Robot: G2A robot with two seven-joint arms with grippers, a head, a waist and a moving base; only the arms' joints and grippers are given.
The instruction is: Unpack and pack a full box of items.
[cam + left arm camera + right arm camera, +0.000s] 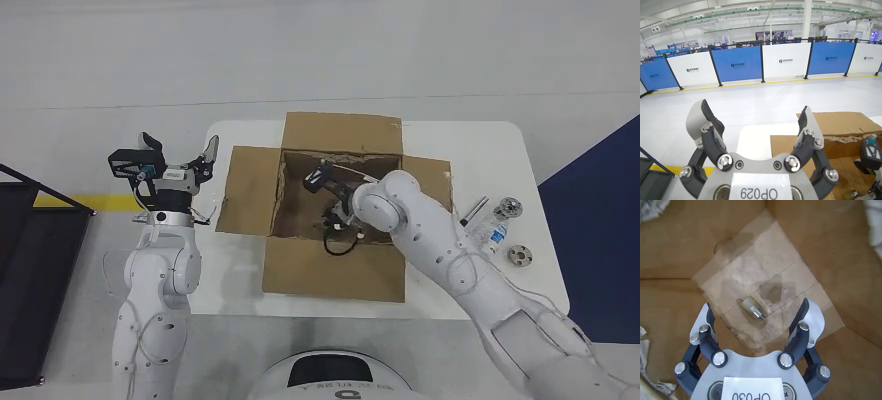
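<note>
An open cardboard box stands in the middle of the white table, all flaps folded out. My right arm reaches down into it. My right gripper hangs open just above the box floor, where a small metal cylinder with a threaded stud lies between and slightly beyond the fingertips, untouched. My left gripper is raised at the table's left edge, open and empty, to the left of the box.
On the table right of the box lie a pen-like rod, a small bottle and two round metal parts. Torn cardboard lines the box's inner edges. A dark rack stands left of the table.
</note>
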